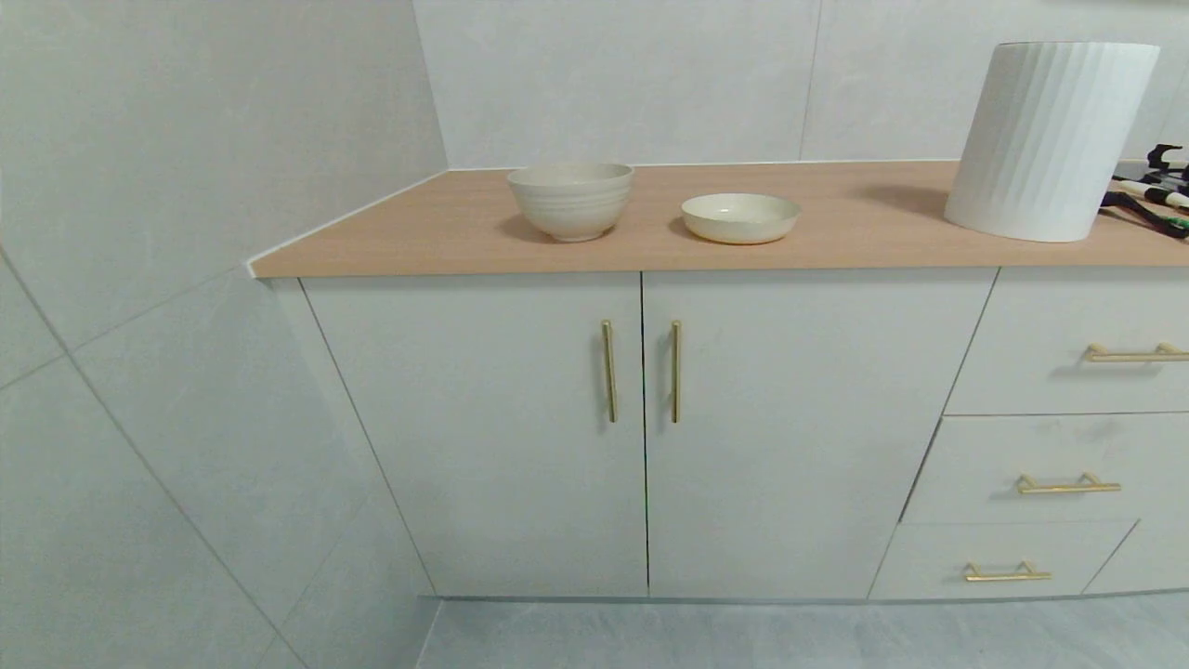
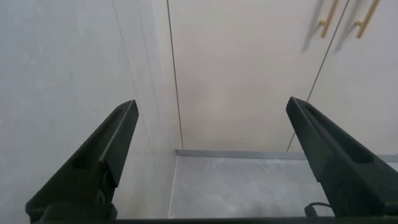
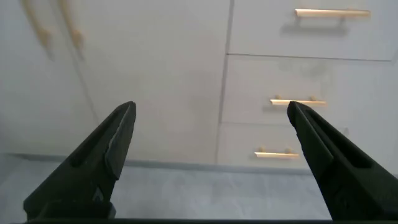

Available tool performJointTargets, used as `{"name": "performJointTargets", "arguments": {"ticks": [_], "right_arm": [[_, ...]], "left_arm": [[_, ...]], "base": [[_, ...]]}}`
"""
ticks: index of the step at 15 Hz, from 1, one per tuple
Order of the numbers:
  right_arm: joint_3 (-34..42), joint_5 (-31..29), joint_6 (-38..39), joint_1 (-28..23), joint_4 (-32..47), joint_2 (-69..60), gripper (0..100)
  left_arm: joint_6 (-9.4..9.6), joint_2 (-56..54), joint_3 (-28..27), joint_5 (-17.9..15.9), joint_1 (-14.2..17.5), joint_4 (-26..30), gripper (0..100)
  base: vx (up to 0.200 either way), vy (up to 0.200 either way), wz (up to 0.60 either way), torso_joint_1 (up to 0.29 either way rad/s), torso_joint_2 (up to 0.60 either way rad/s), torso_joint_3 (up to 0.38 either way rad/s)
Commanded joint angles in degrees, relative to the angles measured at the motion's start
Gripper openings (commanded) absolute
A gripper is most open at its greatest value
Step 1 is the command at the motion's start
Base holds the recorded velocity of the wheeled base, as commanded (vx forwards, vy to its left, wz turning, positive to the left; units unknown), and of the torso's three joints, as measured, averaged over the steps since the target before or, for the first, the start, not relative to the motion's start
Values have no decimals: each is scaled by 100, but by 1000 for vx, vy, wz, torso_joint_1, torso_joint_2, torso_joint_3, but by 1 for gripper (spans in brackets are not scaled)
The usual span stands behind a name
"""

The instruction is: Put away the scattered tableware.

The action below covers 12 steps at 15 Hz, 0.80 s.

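A deep ribbed beige bowl [image 1: 570,199] stands on the wooden countertop [image 1: 836,232], left of centre. Beside it to the right lies a shallow cream dish [image 1: 740,217]. Below them is a closed two-door cabinet [image 1: 520,437] with two vertical gold handles [image 1: 609,371] at its middle seam. My left gripper [image 2: 211,112] hangs low in front of the cabinet's left door, near the floor, open with nothing between its fingers. My right gripper [image 3: 211,115] is low before the drawers, also open and holding nothing.
A tall white ribbed container [image 1: 1050,139] stands at the right of the counter, with dark-handled utensils [image 1: 1152,200] behind it. Three drawers with gold handles [image 1: 1066,484] sit right of the cabinet. A tiled wall [image 1: 186,279] closes the left side. Grey floor [image 1: 790,636] runs below.
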Motion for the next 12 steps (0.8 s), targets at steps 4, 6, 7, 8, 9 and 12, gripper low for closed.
{"name": "performJointTargets", "arguments": {"ticks": [4, 6, 7, 8, 9, 12], "right_arm": [[-1484, 1630, 75, 161, 471, 1961, 100], [-1677, 2228, 84, 249, 304, 2937, 100], [-1782, 2315, 84, 301, 199, 3420, 100], [-1958, 2315, 84, 477, 40, 3965, 100], [-2125, 2307, 93, 776, -162, 4519, 100], [-2837, 2280, 198, 1549, -724, 6321, 100]], "left_arm": [[-2, 0, 0, 2, 3, -1, 100], [-2, 0, 0, 2, 3, -1, 100], [-2, 0, 0, 2, 3, -1, 100], [-2, 0, 0, 2, 3, -1, 100], [-2, 0, 0, 2, 3, -1, 100], [-2, 0, 0, 2, 3, -1, 100]], "base": [[0, 0, 0, 0, 0, 0], [0, 0, 0, 0, 0, 0], [0, 0, 0, 0, 0, 0], [0, 0, 0, 0, 0, 0], [0, 0, 0, 0, 0, 0], [0, 0, 0, 0, 0, 0]]}}
